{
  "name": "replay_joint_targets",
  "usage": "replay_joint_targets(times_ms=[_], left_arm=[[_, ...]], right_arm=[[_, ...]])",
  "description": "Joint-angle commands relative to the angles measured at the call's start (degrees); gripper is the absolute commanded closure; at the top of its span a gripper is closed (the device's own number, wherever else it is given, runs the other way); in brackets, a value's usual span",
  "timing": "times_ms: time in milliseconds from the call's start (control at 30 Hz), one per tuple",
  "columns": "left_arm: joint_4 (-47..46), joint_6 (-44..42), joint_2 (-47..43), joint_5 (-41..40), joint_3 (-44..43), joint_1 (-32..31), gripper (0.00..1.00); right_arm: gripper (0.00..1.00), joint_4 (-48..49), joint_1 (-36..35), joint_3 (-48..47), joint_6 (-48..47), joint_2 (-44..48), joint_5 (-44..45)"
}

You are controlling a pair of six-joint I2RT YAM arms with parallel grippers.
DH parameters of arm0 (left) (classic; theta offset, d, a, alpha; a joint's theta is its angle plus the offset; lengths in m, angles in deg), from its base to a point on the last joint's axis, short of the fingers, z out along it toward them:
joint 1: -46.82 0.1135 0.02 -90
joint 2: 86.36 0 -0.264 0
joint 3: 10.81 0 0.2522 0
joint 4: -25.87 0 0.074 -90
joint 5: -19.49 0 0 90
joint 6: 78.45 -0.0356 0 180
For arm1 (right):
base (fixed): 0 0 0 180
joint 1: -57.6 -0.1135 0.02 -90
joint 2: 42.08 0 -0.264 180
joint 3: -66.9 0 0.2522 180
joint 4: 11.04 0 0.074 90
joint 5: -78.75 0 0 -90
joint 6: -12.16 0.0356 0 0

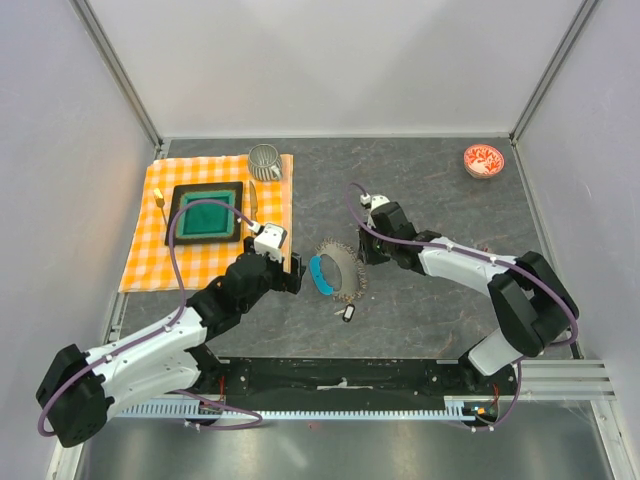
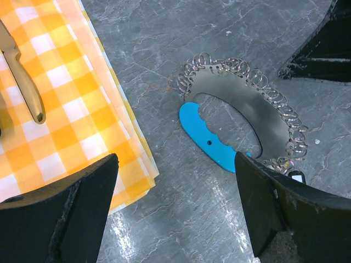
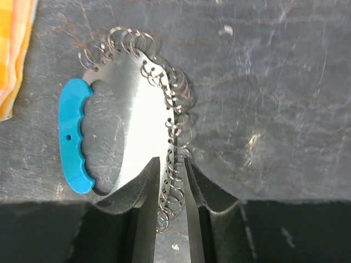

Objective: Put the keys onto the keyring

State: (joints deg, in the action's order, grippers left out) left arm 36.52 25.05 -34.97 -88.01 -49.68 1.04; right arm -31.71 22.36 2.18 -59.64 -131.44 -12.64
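Top view: we list the keyring (image 1: pixel 338 270) lying flat on the grey table (image 1: pixel 430 190), between the two arms. One key (image 1: pixel 348 313) lies just beside it, on the near side.

Left wrist view: we record the left gripper (image 2: pixel 175 172) spread wide and holding nothing, above the table beside the keyring's blue handle (image 2: pixel 211 143).

Right wrist view: we note the right gripper (image 3: pixel 171 183) narrowed to a slit, its fingers (image 3: pixel 142 213) straddling the keyring's ringed edge. Whether they truly pinch it we cannot tell.

Silvery crescent keyring (image 3: pixel 137 104) fringed with wire loops. Black right gripper (image 3: pixel 171 167) astride its looped edge, opposite the blue plastic grip (image 3: pixel 71 137).
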Motion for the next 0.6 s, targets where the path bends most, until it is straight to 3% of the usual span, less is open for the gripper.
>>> replay_joint_targets(times_ms=[0, 300, 567], left_arm=[[-1.9, -1.9, -0.3, -0.1, -0.7, -0.2, 0.07], [-1.7, -1.8, -1.2, 0.0, -0.5, -0.2, 0.07], [-1.5, -1.8, -1.6, 0.0, -0.5, -0.3, 0.07]], right_arm=[[0.70, 6.4, 0.0, 3.4, 8.8, 0.9, 0.4], [0.74, 13.9, 0.0, 4.9, 11.3, -2.1, 0.6], [0.76, 14.6, 0.1, 4.3, 12.9, -5.2, 1.0]])
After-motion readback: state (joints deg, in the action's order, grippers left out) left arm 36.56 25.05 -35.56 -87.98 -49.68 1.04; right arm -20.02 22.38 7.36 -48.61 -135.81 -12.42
